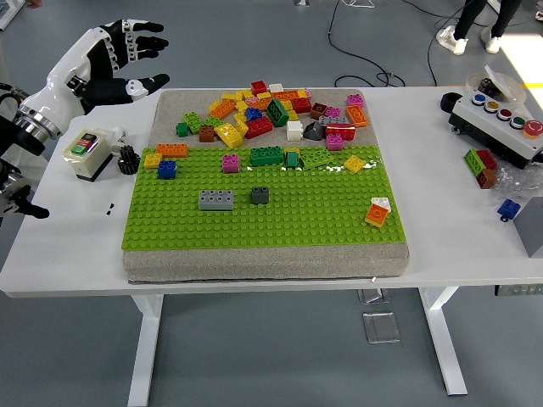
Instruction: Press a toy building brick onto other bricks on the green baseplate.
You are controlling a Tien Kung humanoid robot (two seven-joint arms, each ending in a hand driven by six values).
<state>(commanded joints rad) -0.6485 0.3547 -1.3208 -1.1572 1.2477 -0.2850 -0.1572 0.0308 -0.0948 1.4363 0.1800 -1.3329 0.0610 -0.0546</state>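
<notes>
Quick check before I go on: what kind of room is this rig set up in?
Probably a robotics lab or test workspace, not a home. A white standing desk on a bare grey floor, a button control box at the right, loose cables on the floor, and a person's feet beyond.

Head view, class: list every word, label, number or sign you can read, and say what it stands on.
No text can be read anywhere.
Small switch box beside the green baseplate: any marking is too blurred.
Button panel at the table's right end: coloured buttons, labels too small.
Loose bricks: no print visible.
</notes>
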